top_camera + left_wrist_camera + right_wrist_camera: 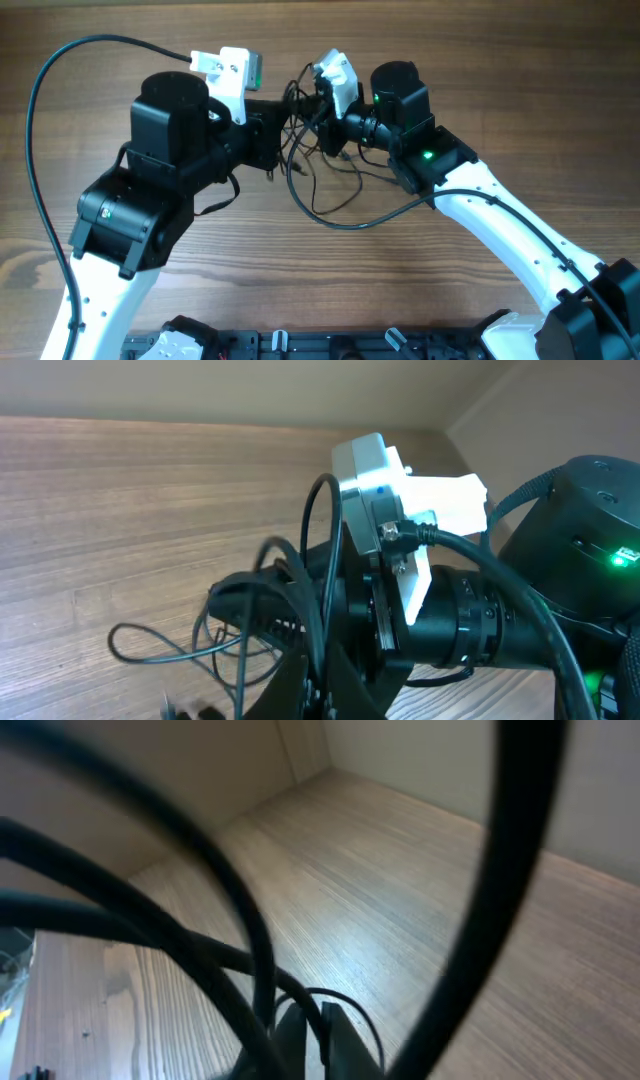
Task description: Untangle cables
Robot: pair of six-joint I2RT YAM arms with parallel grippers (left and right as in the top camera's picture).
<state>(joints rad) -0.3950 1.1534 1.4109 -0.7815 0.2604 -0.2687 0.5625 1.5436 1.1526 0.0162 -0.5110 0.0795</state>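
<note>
The cables [322, 195] hang as a knotted bundle between the two arms at the middle of the desk [520, 60]. The upper part is lifted and a few loose loops trail down onto the wood. The left tool [280, 128] is closed on one side of the bundle. The right tool [318, 122] is closed on the facing side, its fingers pressed together at a thin strand, though the wrist view is too blurred to show how many strands it has caught. To do this step well, the tools should draw apart slowly and level, so the knot opens rather than tightens. It probably helps to watch the trailing loops as they move. If they pull taut all at once, the grip is likely on the wrong strand, and easing back would be better than forcing it.
</note>
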